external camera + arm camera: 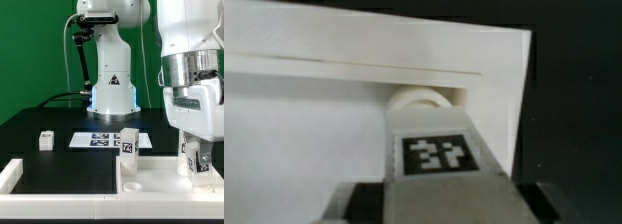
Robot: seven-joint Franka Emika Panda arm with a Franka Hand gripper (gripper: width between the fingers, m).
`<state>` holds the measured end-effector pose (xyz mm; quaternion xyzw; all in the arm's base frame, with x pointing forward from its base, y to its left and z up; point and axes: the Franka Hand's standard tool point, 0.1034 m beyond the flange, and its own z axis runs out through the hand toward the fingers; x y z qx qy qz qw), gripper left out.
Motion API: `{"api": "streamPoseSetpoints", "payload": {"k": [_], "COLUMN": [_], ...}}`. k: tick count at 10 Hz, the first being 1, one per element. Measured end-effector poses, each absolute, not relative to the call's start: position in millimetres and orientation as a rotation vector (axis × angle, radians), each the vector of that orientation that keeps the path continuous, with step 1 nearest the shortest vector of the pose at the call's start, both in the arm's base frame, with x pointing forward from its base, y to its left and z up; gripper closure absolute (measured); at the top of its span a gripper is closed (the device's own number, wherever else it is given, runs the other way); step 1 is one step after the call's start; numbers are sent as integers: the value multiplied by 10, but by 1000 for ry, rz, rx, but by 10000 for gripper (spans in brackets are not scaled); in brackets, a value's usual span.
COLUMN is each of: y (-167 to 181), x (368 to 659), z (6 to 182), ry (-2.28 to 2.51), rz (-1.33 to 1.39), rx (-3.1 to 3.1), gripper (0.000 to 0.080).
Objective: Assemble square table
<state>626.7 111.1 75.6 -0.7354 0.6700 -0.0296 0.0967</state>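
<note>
The white square panel [152, 185] lies flat at the exterior view's lower right. One white tagged leg [128, 142] stands upright at the panel's far corner. Another leg [44, 140] lies loose on the black table at the exterior view's left. My gripper [197, 162] is shut on a third tagged leg [187, 163] and holds it upright just over the panel's right part. In the wrist view this leg [434, 150] sits between my dark fingers [363, 200], its tip near a rounded hole [423, 100] in the panel [313, 110]. The fourth leg stands on the panel beside the held leg.
The marker board [100, 140] lies flat on the black table behind the panel. A low white border wall [16, 172] runs along the front and left. The robot base [110, 90] stands at the back before a green backdrop.
</note>
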Motion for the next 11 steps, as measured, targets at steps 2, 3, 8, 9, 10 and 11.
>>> {"api": "streamPoseSetpoints", "payload": {"k": [2, 3, 8, 9, 10, 11], "y": [1100, 1106, 1148, 1139, 1124, 1085], "x": [6267, 6267, 6286, 6290, 6304, 6324], "z": [748, 750, 761, 767, 806, 850], "ry": [1965, 1939, 1072, 947, 602, 179], "rz": [-91, -96, -221, -232, -246, -238], "rx": [-2198, -2225, -2827, -2884, -3010, -3109], "gripper": [237, 237, 151, 151, 151, 151]}}
